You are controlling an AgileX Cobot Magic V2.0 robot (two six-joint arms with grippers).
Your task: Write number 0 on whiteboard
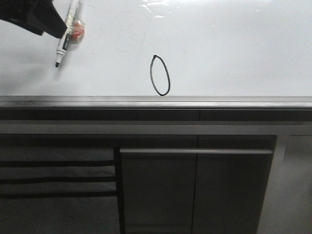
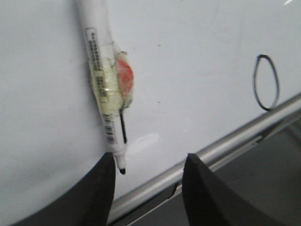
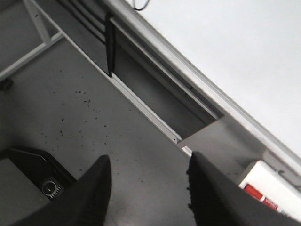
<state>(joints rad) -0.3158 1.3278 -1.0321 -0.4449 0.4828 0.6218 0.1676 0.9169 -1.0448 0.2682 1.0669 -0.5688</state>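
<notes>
- Glossy white, the whiteboard carries the number 0 just above its grey metal edge — bare board lies on both sides.
- Left end effector: fingers spread; a marker wrapped in tape hangs on the whiteboard beside one finger — it is not grasped.
- Right end effector: released, over grey floor, seen only in its wrist view.
</notes>
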